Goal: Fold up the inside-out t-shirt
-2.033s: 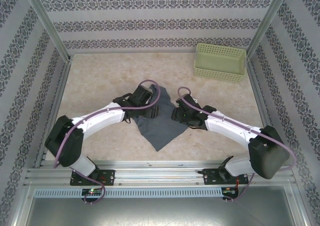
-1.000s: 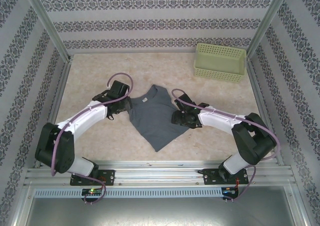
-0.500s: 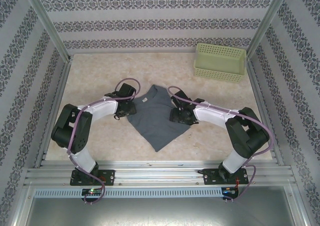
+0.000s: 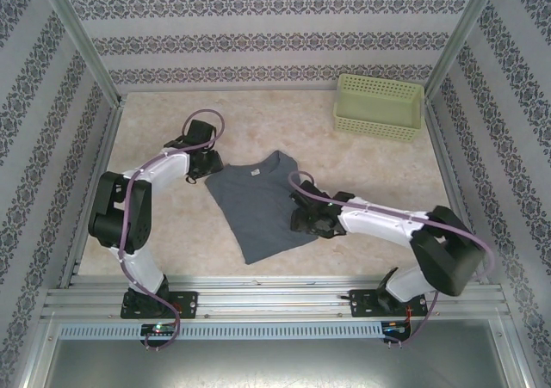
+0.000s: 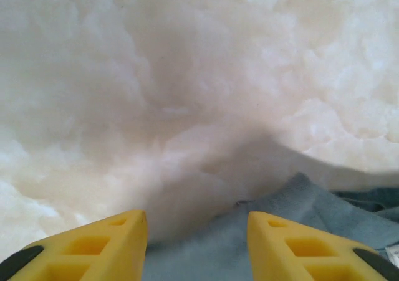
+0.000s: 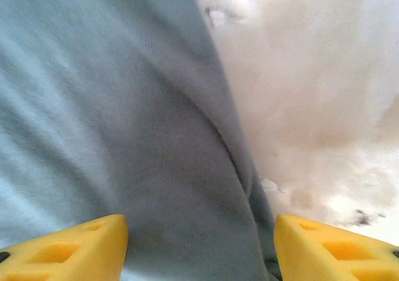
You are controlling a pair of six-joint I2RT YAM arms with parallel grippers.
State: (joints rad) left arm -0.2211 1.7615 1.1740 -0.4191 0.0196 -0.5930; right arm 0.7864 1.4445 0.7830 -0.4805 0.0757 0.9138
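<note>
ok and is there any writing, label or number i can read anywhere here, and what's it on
No text here can be read.
The small white tag at the collar of the t-shirt: too small to read.
The green basket: no label visible.
The wallpaper: ornament only, no letters.

bare table (image 4: 284, 126) all round t-shirt (image 4: 254, 203); basket (image 4: 380, 107) blocks far right corner; walls (image 4: 34, 104) hem sides.

Left arm (image 4: 164, 169) bending sharply at its elbow, forearm angling forward and rightward, left gripper (image 4: 205, 166) sitting low, yellow fingers (image 5: 93, 247) standing apart, right arm (image 4: 379, 223) lying low and pointing leftward, right gripper (image 4: 303, 220) facing down, fingers (image 6: 68, 247) gaping wide
</note>
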